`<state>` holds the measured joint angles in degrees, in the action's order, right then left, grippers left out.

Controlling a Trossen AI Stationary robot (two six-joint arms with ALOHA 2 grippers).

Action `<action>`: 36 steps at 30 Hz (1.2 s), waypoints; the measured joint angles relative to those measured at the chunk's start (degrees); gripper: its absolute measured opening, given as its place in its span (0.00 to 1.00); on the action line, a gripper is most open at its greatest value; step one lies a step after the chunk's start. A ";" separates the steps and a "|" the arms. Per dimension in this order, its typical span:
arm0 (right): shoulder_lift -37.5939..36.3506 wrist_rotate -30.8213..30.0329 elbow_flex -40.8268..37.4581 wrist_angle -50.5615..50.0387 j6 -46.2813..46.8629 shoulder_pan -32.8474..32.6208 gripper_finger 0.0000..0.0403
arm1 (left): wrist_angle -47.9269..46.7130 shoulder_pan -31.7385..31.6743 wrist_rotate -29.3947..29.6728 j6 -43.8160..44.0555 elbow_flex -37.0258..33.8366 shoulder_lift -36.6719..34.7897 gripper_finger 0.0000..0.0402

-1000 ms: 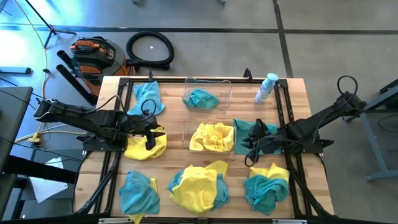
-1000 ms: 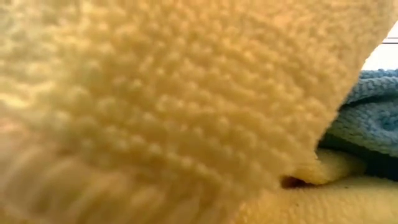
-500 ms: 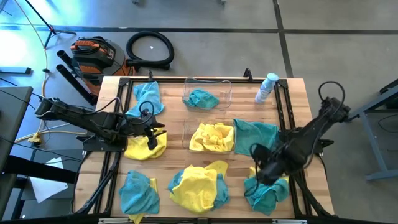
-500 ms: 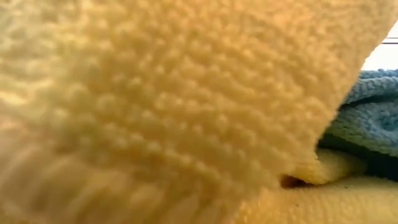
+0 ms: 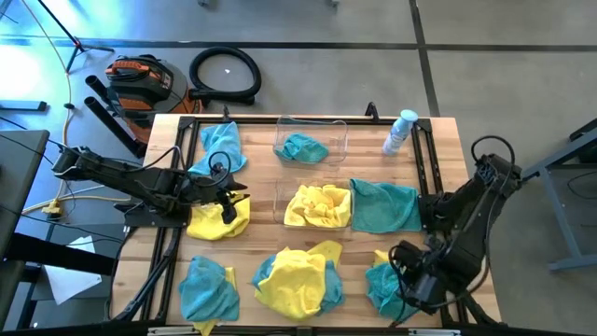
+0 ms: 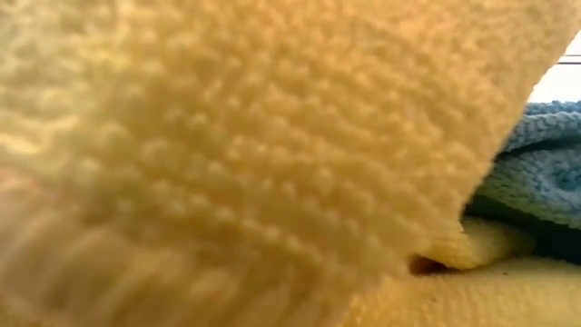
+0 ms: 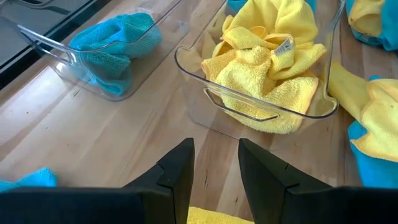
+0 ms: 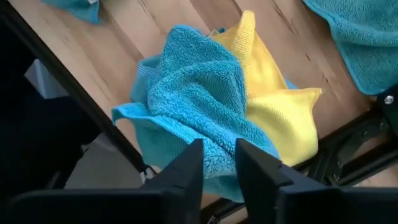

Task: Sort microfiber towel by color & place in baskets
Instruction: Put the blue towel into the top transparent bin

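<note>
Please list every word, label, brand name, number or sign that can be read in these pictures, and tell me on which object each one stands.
No text can be read in any view.
White tag on the yellow towel in the clear basket: too small to read.
Spray bottle at the table's far edge: any label is too small to read.
Orange and black machine on the floor: no brand mark can be made out.
</note>
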<state>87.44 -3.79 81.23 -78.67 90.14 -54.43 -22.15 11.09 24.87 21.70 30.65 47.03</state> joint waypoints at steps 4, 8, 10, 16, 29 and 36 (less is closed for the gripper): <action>1.64 -2.78 -1.58 2.03 1.13 -1.92 0.34 | 0.01 0.00 0.00 0.74 0.02 0.00 0.29; 3.69 -2.70 -3.70 6.74 1.00 -2.97 0.44 | 0.00 0.00 -0.12 0.72 0.02 0.00 0.29; 4.95 -2.46 -4.59 8.66 -0.03 -3.31 0.47 | 0.00 0.00 -0.14 0.72 0.02 0.00 0.29; 9.90 -2.10 -6.26 9.64 -3.62 -3.39 0.51 | 0.00 0.00 -0.16 0.72 0.02 0.00 0.29; 16.05 -1.66 -8.02 14.69 -9.19 -2.67 0.18 | 0.01 0.00 -0.27 0.76 0.02 0.00 0.29; 12.33 -6.79 -7.62 11.04 -3.09 -2.59 0.06 | 0.24 0.00 -0.27 0.81 0.04 0.02 0.29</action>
<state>99.77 -10.57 73.61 -67.64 87.05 -57.01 -21.91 11.09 24.60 22.51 30.70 47.05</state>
